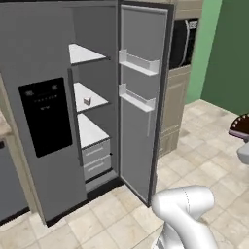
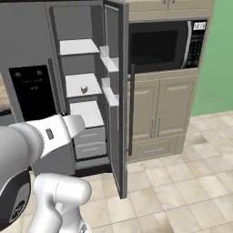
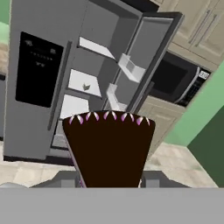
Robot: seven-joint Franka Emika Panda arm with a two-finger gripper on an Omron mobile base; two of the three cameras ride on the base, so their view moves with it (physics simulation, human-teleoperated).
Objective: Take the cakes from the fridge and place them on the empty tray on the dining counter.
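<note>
The fridge (image 1: 44,58) stands ahead with its right door (image 1: 141,97) swung open. Its black dispenser panel (image 3: 38,70) faces me on the closed left door. A small cream cake (image 1: 87,101) sits on the middle shelf, and the same cake (image 2: 83,89) also appears in the right base view and the hand view (image 3: 86,87). My gripper (image 3: 109,178) is shut on a dark brown wedge of cake (image 3: 109,148) edged with pale pink dots, held well back from the fridge. That dark cake (image 1: 240,125) shows at the far right edge of the left base view.
The open fridge door juts into the floor space, with door bins (image 1: 138,62) on its inside. To the right are a built-in microwave (image 2: 164,45) and beige cabinets (image 2: 159,113). A green wall (image 1: 226,48) lies further right, and the floor (image 2: 182,191) is tiled.
</note>
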